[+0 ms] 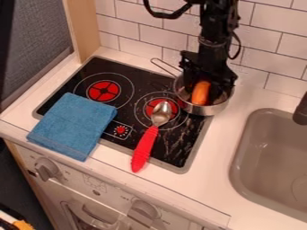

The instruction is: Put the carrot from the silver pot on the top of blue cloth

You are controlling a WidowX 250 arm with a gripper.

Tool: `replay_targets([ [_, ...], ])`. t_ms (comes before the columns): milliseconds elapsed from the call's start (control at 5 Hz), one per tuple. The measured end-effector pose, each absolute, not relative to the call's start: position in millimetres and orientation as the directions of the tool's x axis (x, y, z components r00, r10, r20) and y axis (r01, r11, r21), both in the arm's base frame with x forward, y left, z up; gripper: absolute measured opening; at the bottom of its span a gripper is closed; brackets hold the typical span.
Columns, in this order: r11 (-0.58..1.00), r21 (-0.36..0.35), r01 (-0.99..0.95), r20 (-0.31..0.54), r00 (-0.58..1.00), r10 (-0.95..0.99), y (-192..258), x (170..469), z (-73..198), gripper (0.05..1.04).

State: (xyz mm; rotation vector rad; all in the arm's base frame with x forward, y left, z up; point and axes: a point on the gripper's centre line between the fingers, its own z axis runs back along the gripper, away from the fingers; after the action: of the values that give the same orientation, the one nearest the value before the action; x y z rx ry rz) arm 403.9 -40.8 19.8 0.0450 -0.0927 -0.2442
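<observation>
Nearest are the control knobs point(46, 169) on the toy kitchen's white front; above them, at left, a blue cloth point(73, 126) lies flat across the edge of the black stovetop point(171, 153); to its right, a spoon point(146, 147) points its red handle nearward, its metal bowl over a red burner mark; a gray sink point(264, 157) is at right. Farther back, the silver pot point(203, 109) stands at the stove's far right corner, the orange carrot point(201, 93) inside; the black gripper point(207, 72) reaches down into the pot beside the carrot; whether its claw is spread or pinching cannot be told; white tiles point(159, 38) line the wall behind.
</observation>
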Motion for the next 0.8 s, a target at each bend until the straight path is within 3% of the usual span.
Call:
replay_targets([
  [400,0.976,0.019,0.216,0.081,0.973,-0.217,-36.6,398.7,25.1,0.632],
  [600,0.990,0.012,0.143,0.228,0.963,-0.142,-14.2,392.9,85.2,0.632],
  [800,1.000,-0.013,0.014,0.290,0.957,-0.010,31.2,354.5,113.5,0.632],
])
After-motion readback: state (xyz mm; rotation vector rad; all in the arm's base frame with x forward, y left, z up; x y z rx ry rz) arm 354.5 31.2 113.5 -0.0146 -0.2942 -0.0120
